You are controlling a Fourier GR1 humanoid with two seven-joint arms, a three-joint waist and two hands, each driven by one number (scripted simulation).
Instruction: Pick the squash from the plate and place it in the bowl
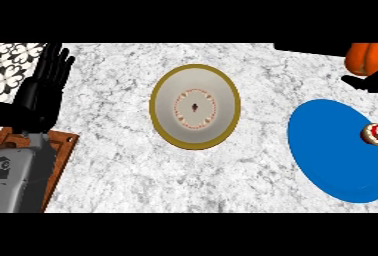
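Observation:
The orange squash (362, 56) shows at the top right edge, lifted off the blue plate (328, 150) and partly cut off by the view's edge. Black fingers of my right hand (360, 82) curl under and round it; the rest of that hand lies outside the view. The bowl (195, 106), cream inside with a gold rim and a ring pattern, stands at the counter's middle, well to the left of the squash. My left hand (43, 90) rests open at the far left, fingers up.
A small round red-and-white object (370, 133) sits at the plate's right side. A wooden board (65, 145) lies under my left forearm at the lower left. A patterned tile surface (16, 62) shows at the top left corner.

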